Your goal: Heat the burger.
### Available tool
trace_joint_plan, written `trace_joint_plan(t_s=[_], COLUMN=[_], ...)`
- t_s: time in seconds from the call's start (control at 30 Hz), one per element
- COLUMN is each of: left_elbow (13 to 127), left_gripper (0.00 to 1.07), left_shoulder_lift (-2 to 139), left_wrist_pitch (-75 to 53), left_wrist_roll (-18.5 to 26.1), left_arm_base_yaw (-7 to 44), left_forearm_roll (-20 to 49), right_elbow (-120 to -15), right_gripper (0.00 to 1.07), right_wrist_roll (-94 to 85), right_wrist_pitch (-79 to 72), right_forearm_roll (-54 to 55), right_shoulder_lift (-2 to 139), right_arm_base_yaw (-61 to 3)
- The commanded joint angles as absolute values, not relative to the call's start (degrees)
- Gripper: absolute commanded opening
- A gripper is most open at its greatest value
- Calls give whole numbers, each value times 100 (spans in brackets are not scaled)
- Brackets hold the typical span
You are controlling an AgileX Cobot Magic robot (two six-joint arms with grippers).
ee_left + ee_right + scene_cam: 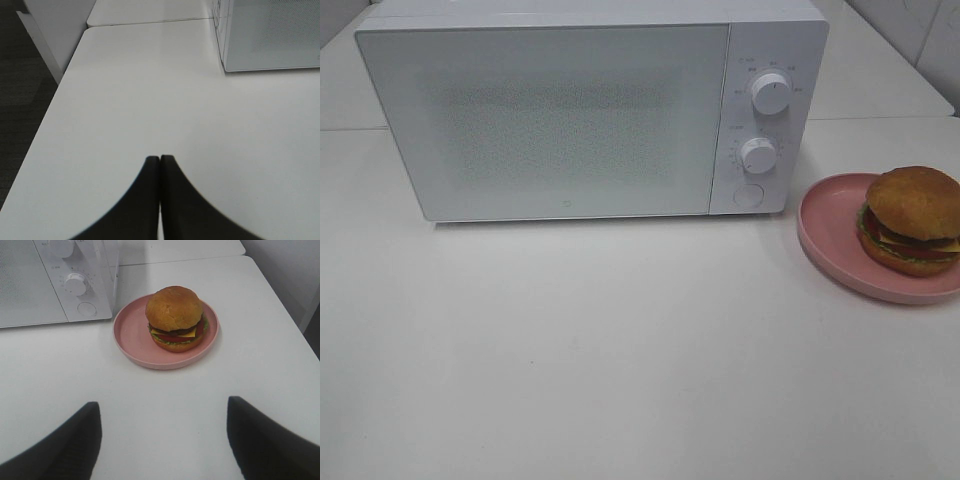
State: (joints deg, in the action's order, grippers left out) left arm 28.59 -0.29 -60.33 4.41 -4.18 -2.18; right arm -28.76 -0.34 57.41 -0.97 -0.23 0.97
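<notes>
the burger (912, 221) sits on a pink plate (830, 226), on the white table (620, 350), just to the right of the microwave (590, 110) as the high camera sees it. there is 1 burger, and it rests toward the right side of the plate, not in the middle. it has a brown bun on top, then a dark patty, yellow cheese, red tomato and green lettuce. nothing touches it. the right gripper (162, 437) is near the plate with its 2 dark fingers (75, 440) spread wide apart, and it holds nothing; the plate and burger show beyond the gap between them. the left gripper (160, 165) is over a bare part of the table, well away from the burger, with its 2 fingers (142, 200) pressed together and nothing between them. there is 1 microwave, white, with its door shut. it has 2 round knobs (772, 94), 1 above the other, and 1 round button (748, 196) below them. small marks ring the knobs, but they are too tiny to read. a small round mark sits low on the door, and i cannot tell what it says.
</notes>
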Motion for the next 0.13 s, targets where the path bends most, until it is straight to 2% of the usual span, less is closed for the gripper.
trace_joint_plan(t_s=[0.03, 0.13], left_elbow=[2853, 2853], left_gripper=[0, 0], left_shoulder_lift=[-172, -172], left_wrist_pitch=[-5959, -5959], left_wrist_roll=[441, 441], left_arm_base_yaw=[-401, -401], left_forearm_roll=[-195, -195], right_elbow=[-2865, -2865], right_gripper=[67, 67], right_wrist_roll=[0, 0], right_wrist_pitch=[5735, 5735], right_forearm_roll=[-115, -115], right_shoulder_lift=[-149, -149], right_arm_base_yaw=[132, 132])
